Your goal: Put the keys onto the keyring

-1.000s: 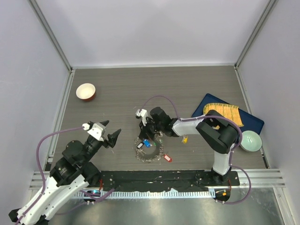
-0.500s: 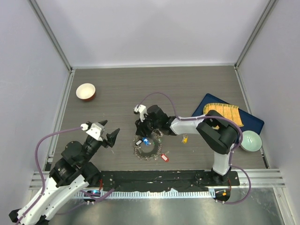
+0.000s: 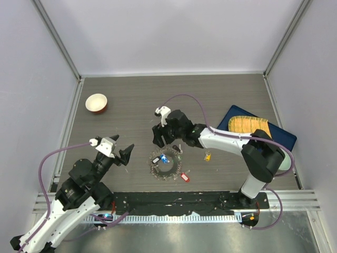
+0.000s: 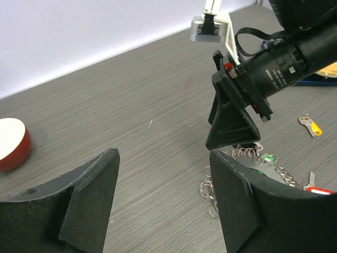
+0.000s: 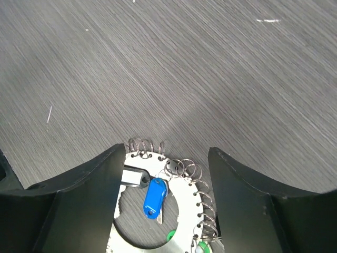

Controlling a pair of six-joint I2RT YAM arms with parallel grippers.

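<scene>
The keyring (image 3: 166, 165), a flat grey toothed ring with wire loops round its rim, lies on the table in front of the arms. A blue-tagged key (image 5: 156, 196) and a black tag (image 5: 131, 177) rest at its hole, with green tags (image 5: 169, 235) lower down. My right gripper (image 5: 166, 153) hovers open just above the ring's far edge (image 5: 185, 195), holding nothing. A red-tagged key (image 3: 184, 177) lies at the ring's near right. Apart on the table sits a yellow-tagged key (image 3: 207, 156). My left gripper (image 3: 124, 147) stands open and empty, left of the ring.
A red-and-white bowl (image 3: 96, 103) sits at the far left. A blue tray (image 3: 284, 137) with a yellow ribbed item (image 3: 250, 125) lies at the right. In the left wrist view the right gripper's black fingers (image 4: 231, 124) stand just beyond the ring (image 4: 271, 167).
My right gripper has opened and drawn up and back from the keyring, leaving the blue-tagged key lying at the ring. The ring shifted slightly left. The left arm barely moved.
</scene>
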